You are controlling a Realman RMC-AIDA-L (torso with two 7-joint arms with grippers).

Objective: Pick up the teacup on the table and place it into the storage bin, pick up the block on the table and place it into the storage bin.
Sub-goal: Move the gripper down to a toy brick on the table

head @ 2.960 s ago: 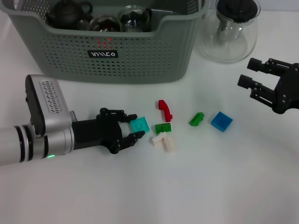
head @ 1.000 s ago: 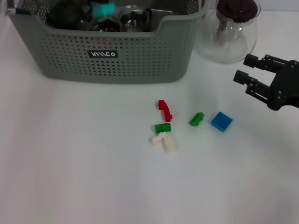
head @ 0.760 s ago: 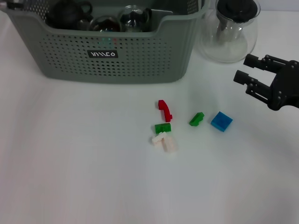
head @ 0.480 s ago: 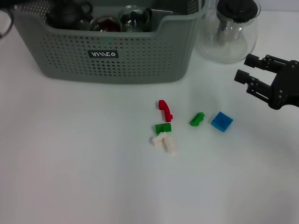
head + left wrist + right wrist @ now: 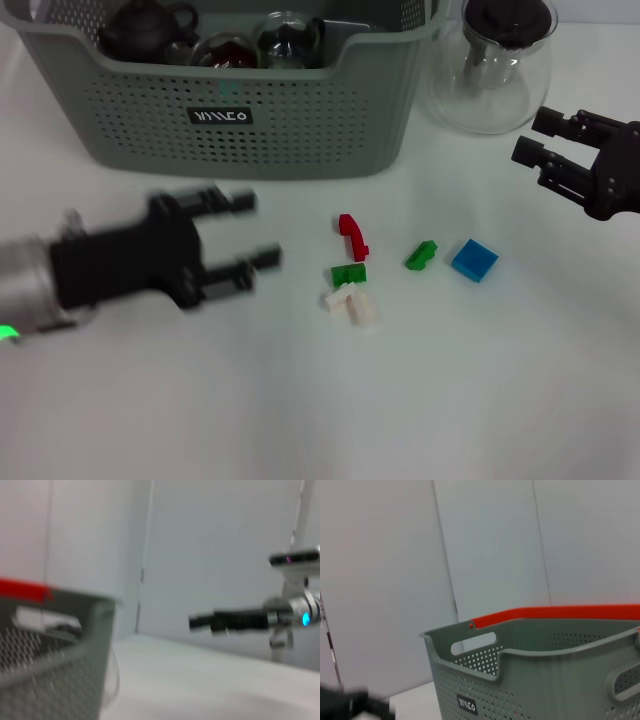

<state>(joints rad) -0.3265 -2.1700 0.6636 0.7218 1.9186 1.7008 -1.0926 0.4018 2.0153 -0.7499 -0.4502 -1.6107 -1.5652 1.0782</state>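
The grey-green storage bin (image 5: 300, 120) stands at the back of the table, also seen in the left wrist view (image 5: 50, 650) and the right wrist view (image 5: 545, 675). Loose blocks lie in front of it: red (image 5: 351, 236), green (image 5: 349, 273), white (image 5: 352, 305), a small green one (image 5: 421, 255) and blue (image 5: 474, 260). My left gripper (image 5: 262, 232) hovers open and empty just left of the blocks. My right gripper (image 5: 530, 137) hangs open above the table's right side. No teacup shows on the table.
A clear glass carafe with a black lid (image 5: 495, 65) stands right of the bin, close to the right gripper. A dark teapot (image 5: 145, 25) and glass cups (image 5: 288, 40) sit inside the bin. White table surface lies in front of the blocks.
The left arm took the teal block up to the bin and is now back at the left, empty and open. The right gripper has barely moved.
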